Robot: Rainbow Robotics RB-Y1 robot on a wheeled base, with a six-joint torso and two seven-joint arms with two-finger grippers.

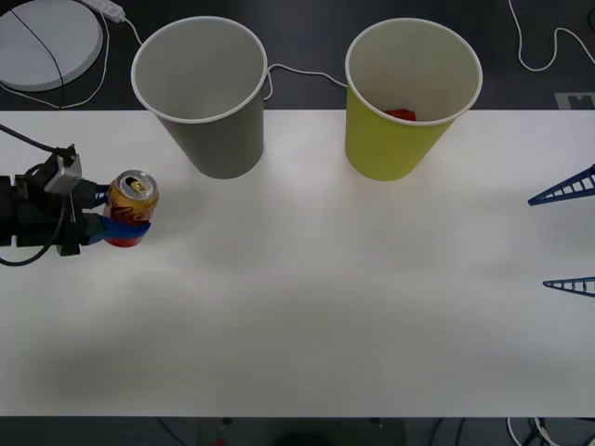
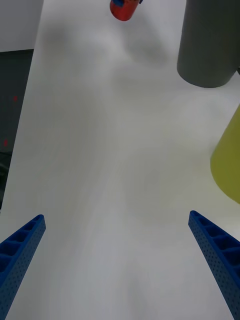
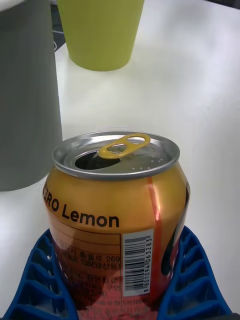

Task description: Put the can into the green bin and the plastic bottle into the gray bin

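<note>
Can [image 1: 131,206] upright above bench [image 1: 307,307], beside gray bin [image 1: 203,93], clamped low by left hand [image 1: 121,230]. Opened, likely light, thin-walled, slippery: gentle squeeze only. Right hand [image 1: 569,237] spread apart, far off.

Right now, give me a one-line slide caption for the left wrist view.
Left gripper closed around the upright, opened can above the white table, with the gray bin and green bin beyond.

Glossy metal can [image 3: 117,220] with brushed silver rim, matt paper green bin [image 1: 409,98] and gray bin [image 1: 206,93], smooth matt white table [image 1: 316,297], ribbed blue plastic left claw [image 3: 117,280] fingers
</note>
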